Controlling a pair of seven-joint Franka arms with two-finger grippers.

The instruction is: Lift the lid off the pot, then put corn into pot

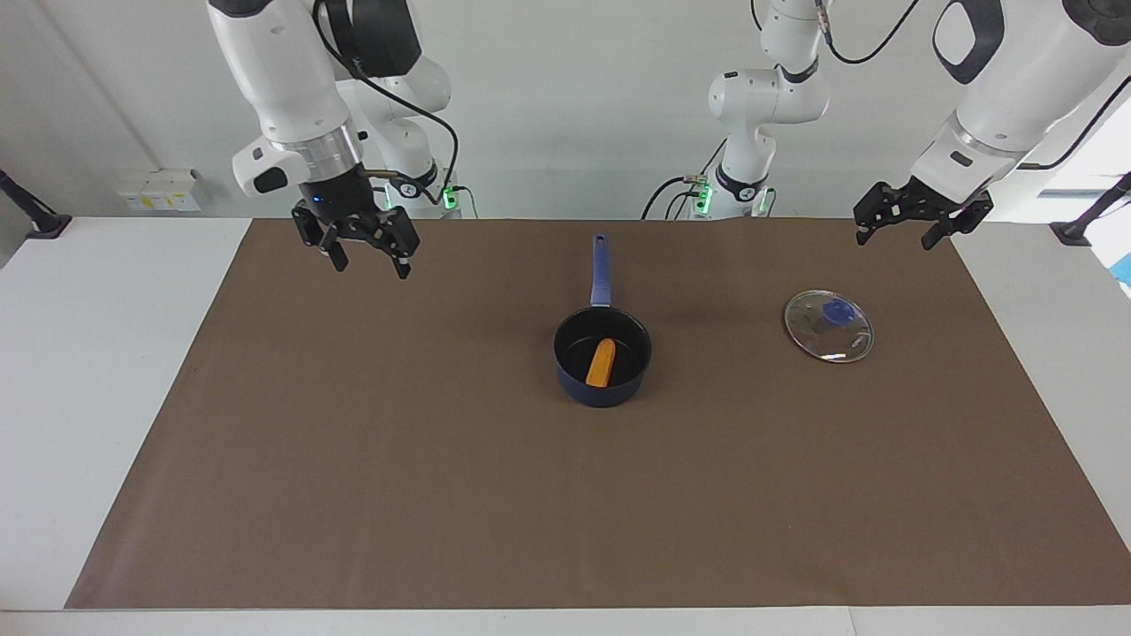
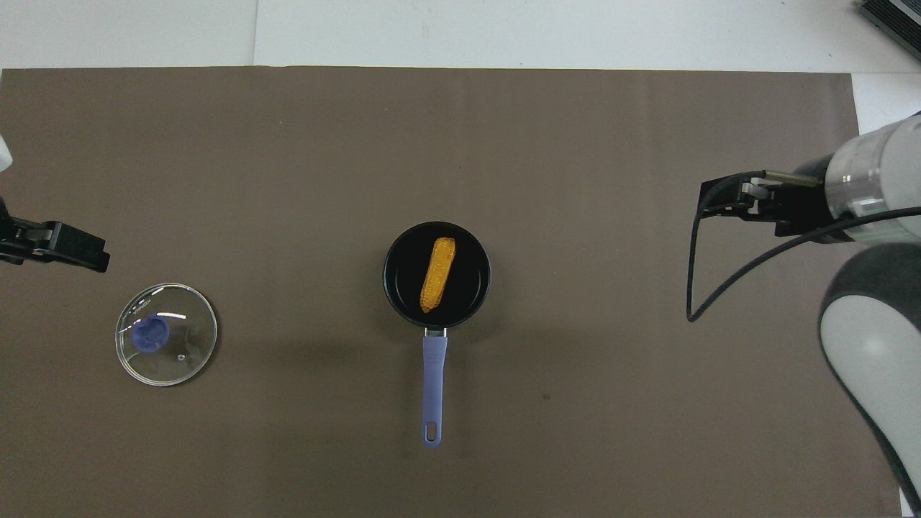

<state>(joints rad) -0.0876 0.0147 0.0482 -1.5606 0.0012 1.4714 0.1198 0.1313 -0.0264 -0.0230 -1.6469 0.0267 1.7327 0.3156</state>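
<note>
The dark blue pot [image 1: 583,387] [image 2: 394,291] stands uncovered mid-mat, its long handle [image 1: 600,269] pointing toward the robots. The yellow-orange corn [image 1: 602,362] [image 2: 437,275] lies inside it. Toward the left arm's end of the table, the glass lid [image 1: 829,325] [image 2: 167,334] with its blue knob lies flat on the mat. My left gripper [image 1: 894,238] hangs open and empty in the air over the mat's edge at that end, apart from the lid. Toward the right arm's end, my right gripper [image 1: 371,263] is raised over the mat, open and holding nothing, well away from the pot.
A brown mat [image 1: 565,512] covers most of the white table. A small white box [image 1: 163,188] sits by the wall past the right arm's end. Black mounts [image 1: 40,221] [image 1: 1074,231] stand at the table's corners nearest the robots.
</note>
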